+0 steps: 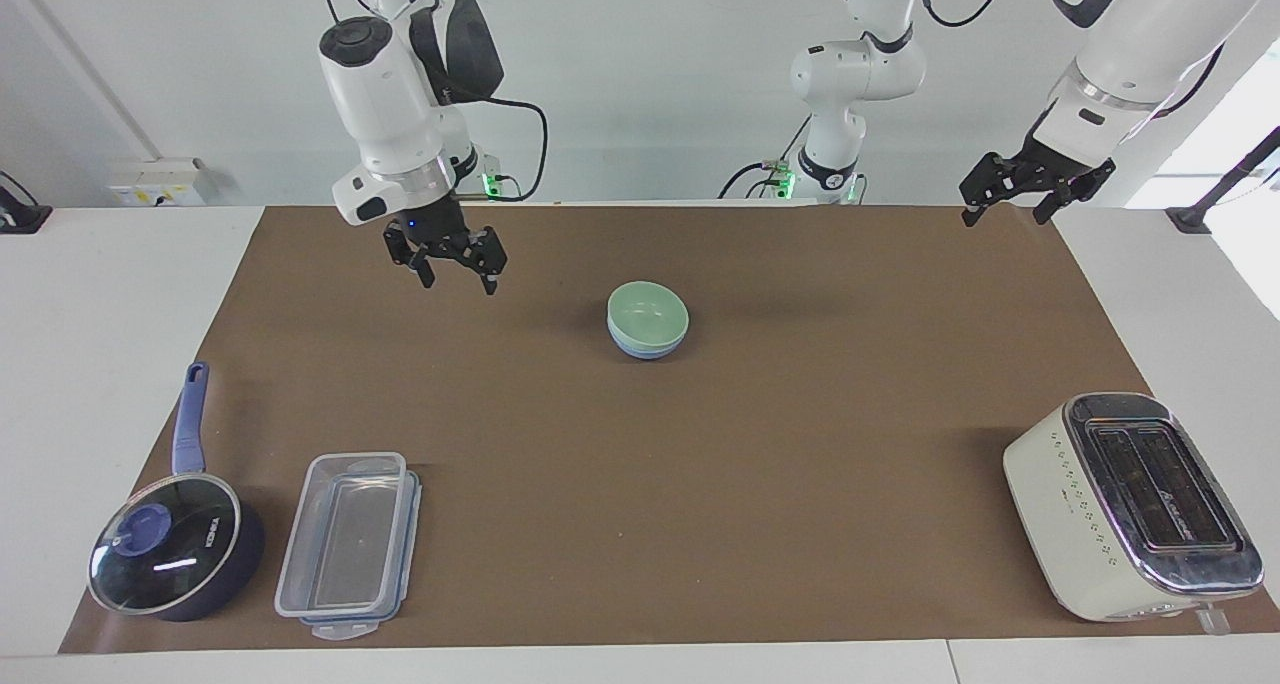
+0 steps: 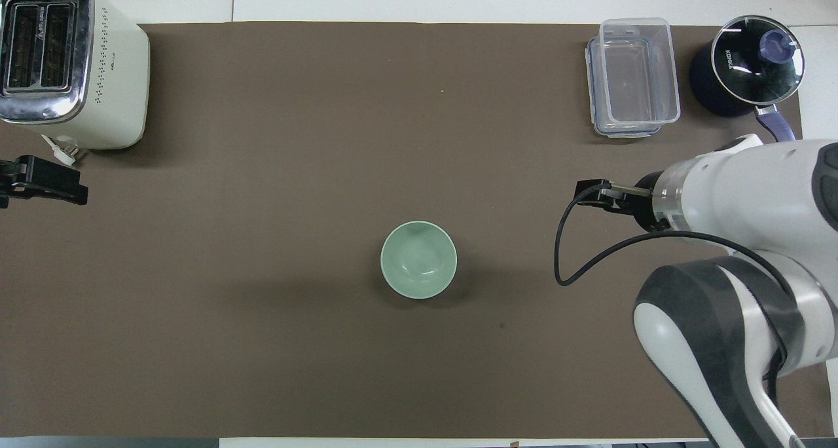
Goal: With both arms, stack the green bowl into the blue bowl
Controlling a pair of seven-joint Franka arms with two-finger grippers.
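Sitting nested in the blue bowl (image 1: pixel 648 347), the green bowl (image 1: pixel 648 314) rests mid-mat in the facing view. The right gripper (image 1: pixel 452 261) hangs fingers spread and empty, well apart from the bowls toward the right arm's end; the left gripper (image 1: pixel 1020 196), also spread, waits raised toward the left arm's end.

From overhead, only the green bowl (image 2: pixel 418 259) shows; the right gripper (image 2: pixel 599 194) and left gripper (image 2: pixel 39 181) flank it, both well apart.

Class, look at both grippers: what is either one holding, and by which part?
Nothing. The right gripper and left gripper are open, empty. The green bowl sits free in the blue bowl.
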